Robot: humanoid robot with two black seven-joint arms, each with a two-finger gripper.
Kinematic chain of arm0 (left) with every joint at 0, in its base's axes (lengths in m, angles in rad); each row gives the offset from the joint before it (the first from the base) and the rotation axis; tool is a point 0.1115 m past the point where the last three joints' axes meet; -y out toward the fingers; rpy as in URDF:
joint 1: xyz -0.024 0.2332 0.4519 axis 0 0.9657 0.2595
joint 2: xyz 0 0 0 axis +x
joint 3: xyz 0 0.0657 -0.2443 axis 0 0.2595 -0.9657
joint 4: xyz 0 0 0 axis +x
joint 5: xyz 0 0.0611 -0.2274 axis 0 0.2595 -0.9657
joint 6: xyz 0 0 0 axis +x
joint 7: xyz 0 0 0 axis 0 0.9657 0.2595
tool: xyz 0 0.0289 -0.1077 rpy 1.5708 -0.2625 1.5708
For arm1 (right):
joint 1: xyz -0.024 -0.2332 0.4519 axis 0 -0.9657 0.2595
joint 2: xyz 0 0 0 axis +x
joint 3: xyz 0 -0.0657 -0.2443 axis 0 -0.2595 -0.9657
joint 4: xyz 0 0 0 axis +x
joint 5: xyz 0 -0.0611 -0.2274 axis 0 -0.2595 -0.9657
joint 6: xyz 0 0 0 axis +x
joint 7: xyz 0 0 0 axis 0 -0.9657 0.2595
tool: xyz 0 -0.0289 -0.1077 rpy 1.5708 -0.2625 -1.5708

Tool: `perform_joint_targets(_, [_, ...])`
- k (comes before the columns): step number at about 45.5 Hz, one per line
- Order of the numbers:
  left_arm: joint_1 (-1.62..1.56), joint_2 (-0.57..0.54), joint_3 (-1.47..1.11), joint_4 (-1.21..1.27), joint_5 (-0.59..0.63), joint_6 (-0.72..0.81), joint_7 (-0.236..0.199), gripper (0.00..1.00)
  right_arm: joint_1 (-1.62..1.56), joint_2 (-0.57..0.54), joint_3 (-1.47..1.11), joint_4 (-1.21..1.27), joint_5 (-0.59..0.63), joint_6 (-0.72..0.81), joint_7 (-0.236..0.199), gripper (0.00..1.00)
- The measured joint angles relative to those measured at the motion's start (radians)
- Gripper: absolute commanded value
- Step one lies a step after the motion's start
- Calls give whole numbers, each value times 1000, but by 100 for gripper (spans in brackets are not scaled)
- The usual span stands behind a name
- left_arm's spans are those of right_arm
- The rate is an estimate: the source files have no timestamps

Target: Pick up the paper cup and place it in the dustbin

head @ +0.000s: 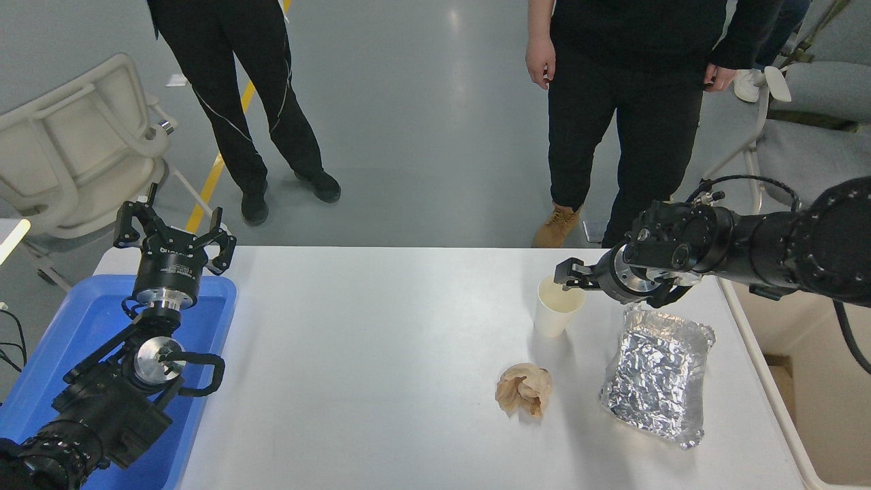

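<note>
At the far right part of the white table [381, 381], the right gripper [570, 275] reaches in sideways from the right edge, and its black fingers [566, 271] sit right at the rim of the paper cup [558, 306], over its far right side. Whether those jaws are apart or closed cannot be told from this angle, and it is not clear whether they touch the rim or only overlap it in view. The cup stands upright, mouth open, on the table top. Behind the fingers, the silver wrist ring and thick black right arm stretch across to the right, passing above the far end of the dustbin [816, 381], of which only a beige inner wall and rim show at the lower right. Just right of the cup and nearer the camera lies a crinkled foil tray [656, 374], and in front of the cup, apart from it, sits a crumpled brown paper ball [524, 389]. Far across at the lower left, the left gripper [173, 235] is parked with its jaws spread wide over the far edge of a blue tray [95, 320]. Two people in black trousers [626, 136] stand beyond the table.
</note>
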Motion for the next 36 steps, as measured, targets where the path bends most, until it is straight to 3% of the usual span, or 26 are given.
perform_joint_targets(5, [0,0,0,0,0,0,0,99,-34,13,3,-28,-2,-17,0,58])
perform_joint_targets(8, [0,0,0,0,0,0,0,99,-51,20,3,-43,-2,-25,0,41])
perform_joint_targets(11, [0,0,0,0,0,0,0,99,-64,24,4,-56,-2,-31,0,32])
perform_joint_targets(17, [0,0,0,0,0,0,0,99,-82,29,7,-69,-1,-38,1,0])
perform_joint_targets(36, [0,0,0,0,0,0,0,99,-93,35,42,-81,1,-44,10,0])
